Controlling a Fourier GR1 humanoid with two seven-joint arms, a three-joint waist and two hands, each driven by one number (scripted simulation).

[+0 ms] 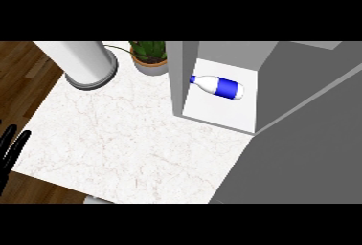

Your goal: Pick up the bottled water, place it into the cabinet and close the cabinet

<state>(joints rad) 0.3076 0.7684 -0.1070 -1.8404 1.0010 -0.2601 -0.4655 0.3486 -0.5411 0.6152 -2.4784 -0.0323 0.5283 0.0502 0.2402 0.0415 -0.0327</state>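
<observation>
Upper right of the frame: bottled water [218, 87] lies on its side on the white floor of the cabinet [225, 107], cap end toward the upper left, blue label band round the middle. Looks already placed; door [311, 143] is the large grey panel at lower right, swung open.

Handling guess: small plastic bottle, light to moderate if full, stiff enough, smooth and round, so it will roll on its side. If it needs re-gripping, take it across the labelled mid-body, not the tapered neck.

Left hand [10, 148] sits at the left edge of the frame, fingers straight and spread, holding nothing, well apart from the bottle. Right hand not visible.

Remaining step as I read it: push the door shut. Risk: the bottle rolls toward the opening and fouls the door.

Also on the marble bench [127, 143]: grey cylinder [88, 64] and potted plant [150, 57], both upper left, clear of the door swing.
</observation>
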